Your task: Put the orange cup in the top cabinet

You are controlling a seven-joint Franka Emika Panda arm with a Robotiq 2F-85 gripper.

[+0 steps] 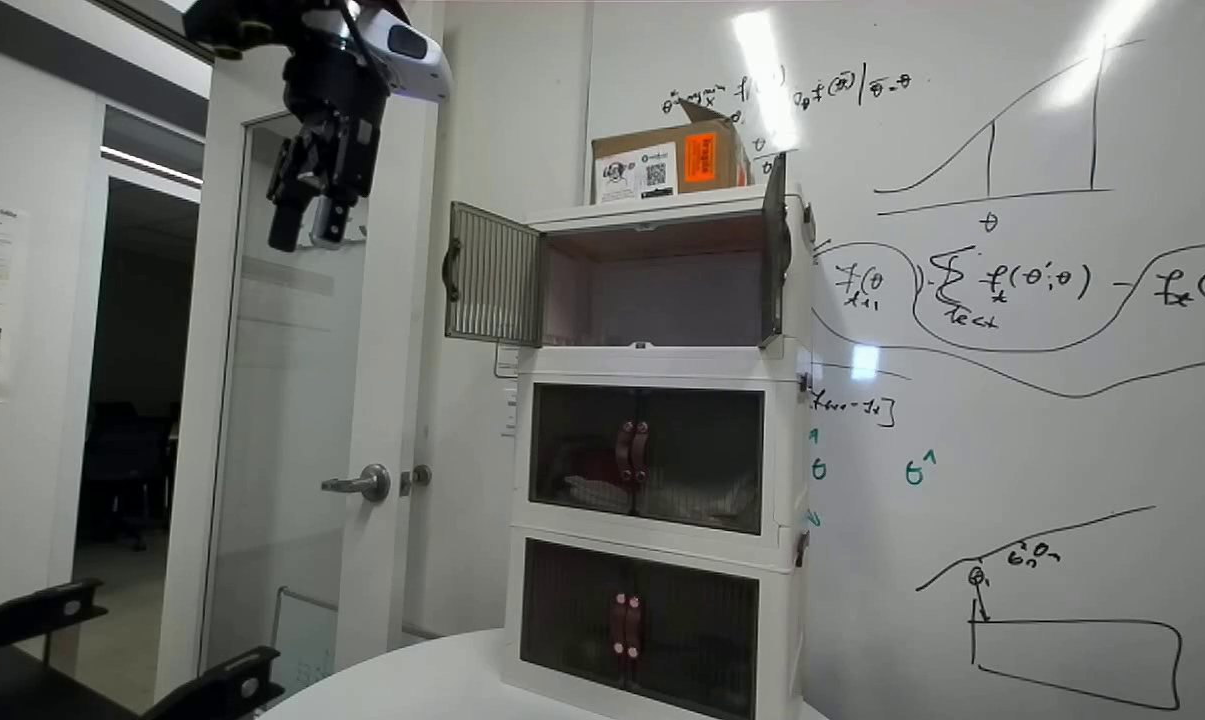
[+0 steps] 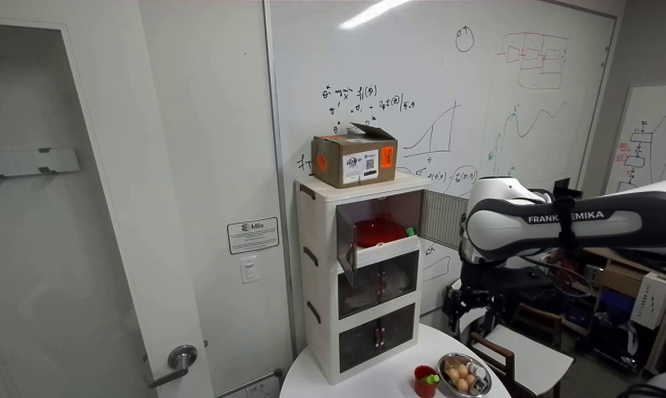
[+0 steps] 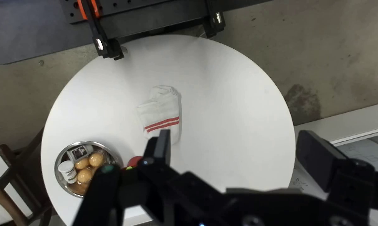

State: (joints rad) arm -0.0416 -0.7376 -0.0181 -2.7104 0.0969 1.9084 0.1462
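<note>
Pincer (image 3: 236, 149) spread wide, nothing gripped, above the worktop (image 3: 232, 103). Orange cup (image 2: 423, 386), judged to be the reddish one, stands on the worktop just left of the metal bowl (image 2: 466, 357) in an exterior view, green item (image 2: 432, 379) at its mouth. Bowl crowds the grasp: a straying finger (image 3: 312, 157) could snag it or tip the cup. Outswung doors (image 1: 494, 275) of the top cabinet (image 1: 672, 300) may catch the arm (image 2: 587, 224); red item (image 2: 378, 232) within could block placement. Worktop round, white; striped cloth (image 3: 160, 110) near middle. Whiteboard (image 2: 443, 72) behind.

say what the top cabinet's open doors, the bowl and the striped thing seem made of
Open doors: tinted plastic or perhaps glass, from their ribbed, see-through look. Bowl: shiny metal, likely steel, given its highlights. Striped thing: matte fabric, probably, judging by its folds.
</note>
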